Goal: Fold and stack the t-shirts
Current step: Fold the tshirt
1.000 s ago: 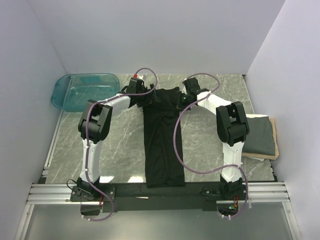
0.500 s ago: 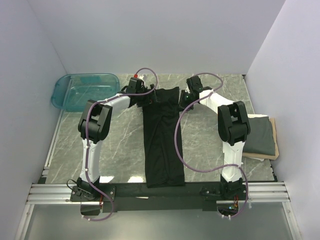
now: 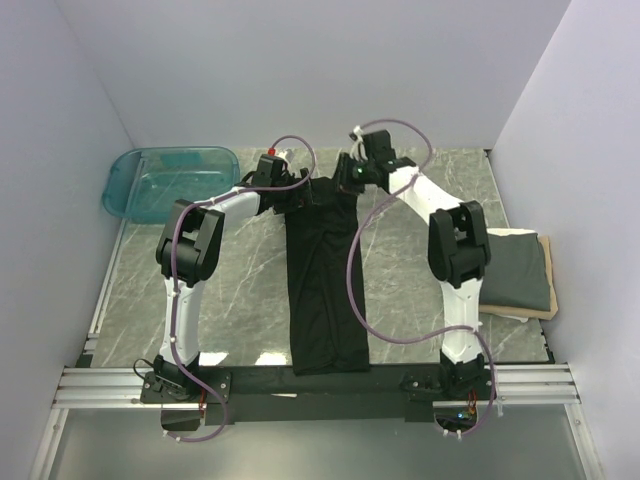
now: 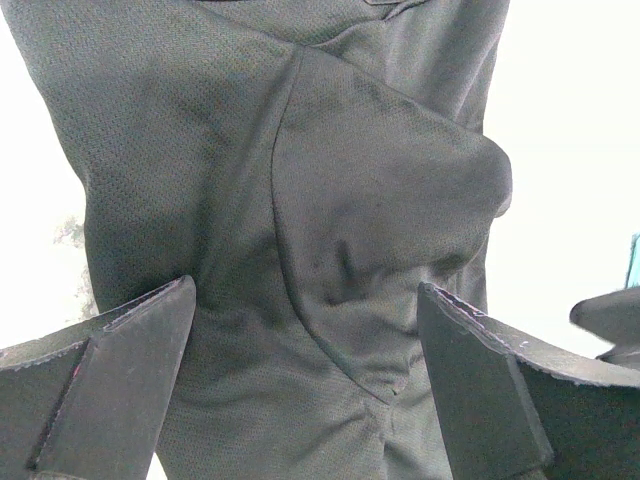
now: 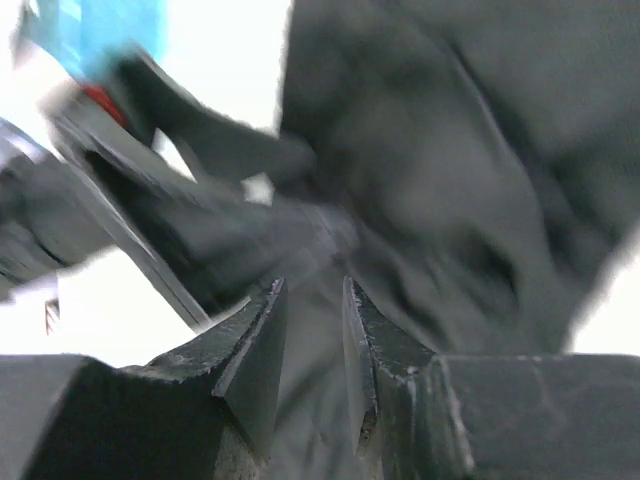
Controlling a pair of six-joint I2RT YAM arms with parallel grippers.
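Grey marble table fills your top view, walled in by pale panels. At the upper left of that frame sits the teal tub, well apart from the cloth.

Further right, your left gripper reaches to the upper left corner of the black shirt. From the left wrist, you see that gripper with its jaws spread wide, one finger at the lower left of the frame and the other at the lower right. The black shirt lies between and beyond them, and a rounded fold bulges toward the right side. The cloth is not pinched.

In the top view the black shirt lies as a long, narrow strip down the middle of the frame, from the far part of the table to the near edge between the arm bases.

Your right gripper hangs over the strip's upper right corner, just beside the left one. Its wrist view is blurred. There the right gripper has its jaws drawn close with a thin gap, dark cloth behind them. You cannot tell whether any cloth is caught.

At the right edge of the top view, the grey shirt lies folded on the tan board.
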